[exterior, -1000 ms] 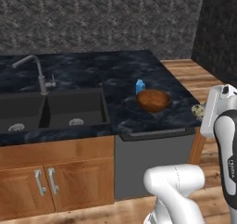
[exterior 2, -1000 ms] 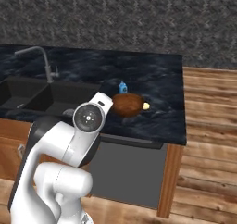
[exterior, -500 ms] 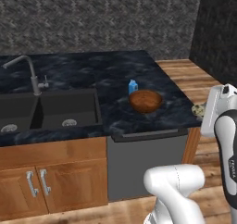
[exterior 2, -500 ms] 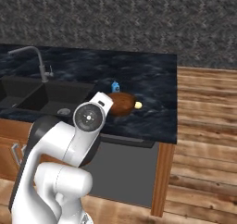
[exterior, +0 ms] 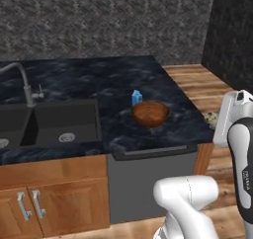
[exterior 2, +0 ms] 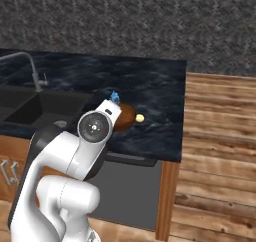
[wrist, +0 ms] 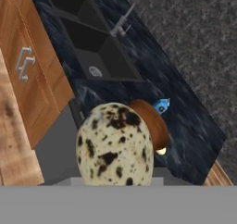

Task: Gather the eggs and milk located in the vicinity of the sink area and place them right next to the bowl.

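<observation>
My gripper [exterior: 216, 119] is shut on a speckled egg [exterior: 210, 117] off the counter's right end; in the hand view that speckled egg [wrist: 114, 145] looms in the foreground and hides the fingertips. The brown wooden bowl [exterior: 150, 113] stands on the dark counter near its front edge. Just behind it is the blue milk carton [exterior: 136, 97]. A pale yellow egg [exterior 2: 140, 118] lies against the bowl [exterior 2: 124, 117] on its right side, and it also peeks out under the bowl [wrist: 151, 121] as the egg [wrist: 160, 151]. The sink [exterior: 49, 122] is left of them.
A grey faucet [exterior: 22, 80] rises behind the sink. Below the bowl is a grey dishwasher front [exterior: 148, 183], with wooden cabinet doors [exterior: 54, 203] to its left. Wooden floor [exterior 2: 220, 136] runs past the counter's right end. My own arm [exterior 2: 80, 151] hides part of the counter.
The whole picture has slid left in both base views, so the base has driven. The arm keeps its pose and the speckled egg stays in the gripper.
</observation>
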Controlling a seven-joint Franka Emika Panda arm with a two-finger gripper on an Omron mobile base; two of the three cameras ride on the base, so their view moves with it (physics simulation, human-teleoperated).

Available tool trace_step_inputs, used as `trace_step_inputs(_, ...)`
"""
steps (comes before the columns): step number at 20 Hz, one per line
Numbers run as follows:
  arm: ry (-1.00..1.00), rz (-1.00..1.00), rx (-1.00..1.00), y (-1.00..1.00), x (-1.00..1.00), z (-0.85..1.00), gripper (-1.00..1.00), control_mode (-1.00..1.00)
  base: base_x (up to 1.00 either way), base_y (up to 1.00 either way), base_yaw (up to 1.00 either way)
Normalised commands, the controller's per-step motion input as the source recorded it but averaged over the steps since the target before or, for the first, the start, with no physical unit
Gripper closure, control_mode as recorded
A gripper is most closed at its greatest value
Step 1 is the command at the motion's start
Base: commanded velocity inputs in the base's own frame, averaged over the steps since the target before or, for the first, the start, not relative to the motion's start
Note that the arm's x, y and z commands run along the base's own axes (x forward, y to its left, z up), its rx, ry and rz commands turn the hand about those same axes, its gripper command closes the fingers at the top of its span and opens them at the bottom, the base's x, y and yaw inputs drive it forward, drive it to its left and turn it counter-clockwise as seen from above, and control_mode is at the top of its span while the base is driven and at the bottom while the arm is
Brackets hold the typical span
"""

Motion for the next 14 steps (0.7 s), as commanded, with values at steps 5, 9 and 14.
trace_step_inputs(5,0.0,0.0,0.0,0.0,0.0,0.0,1.0,1.0,0.37,-0.47,0.0)
trace_step_inputs(9,0.0,0.0,0.0,0.0,0.0,0.0,1.0,1.0,0.38,-0.13,0.0)
trace_step_inputs(14,0.0,0.0,0.0,0.0,0.0,0.0,1.0,1.0,0.44,0.0,0.0)
